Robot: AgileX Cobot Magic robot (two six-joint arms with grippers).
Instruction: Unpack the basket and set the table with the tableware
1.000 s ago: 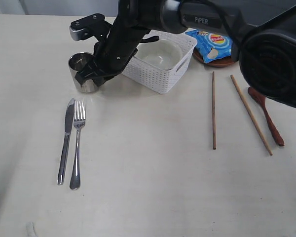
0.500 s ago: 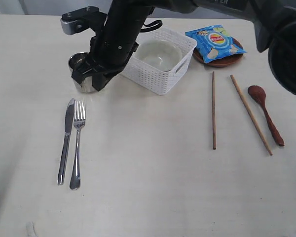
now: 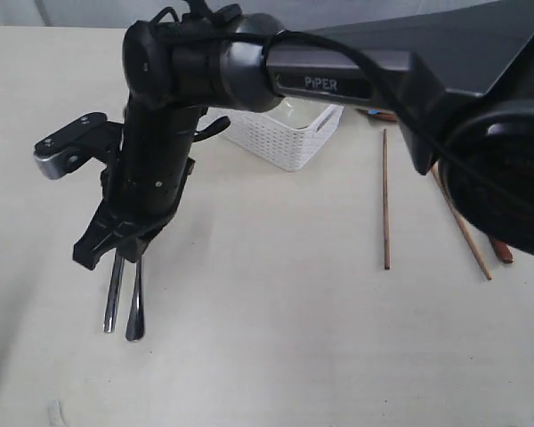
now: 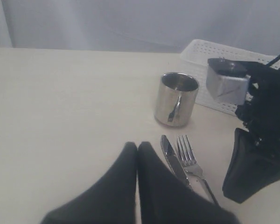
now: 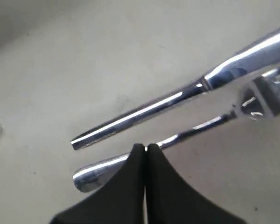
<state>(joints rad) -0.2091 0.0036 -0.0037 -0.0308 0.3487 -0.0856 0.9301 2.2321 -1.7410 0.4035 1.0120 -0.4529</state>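
slim polished steel fork [image 5: 200, 125] and steel knife [image 5: 144, 111] lying flat, side by side, on pale cream matte table [image 3: 294, 356]; probably stiff, light and slick, best pinched across the narrow handle. black right gripper [image 5: 146, 148] clenched empty over fork handle; black left gripper [image 4: 137, 145] clenched empty nearby, facing shiny round steel cup [image 4: 176, 100] and white lattice plastic basket [image 3: 280, 142].

You have one word to read: "PiPER", printed in pale letters on the dark grey link of the right arm [image 3: 336, 84] in the exterior view (capitals, save for a small i). It runs along the length of that link and reads upright, left to right, just beside the rounded joint where the arm bends down toward the table [image 3: 276, 356]. Neither wrist view gives you any text, number or sign to read.
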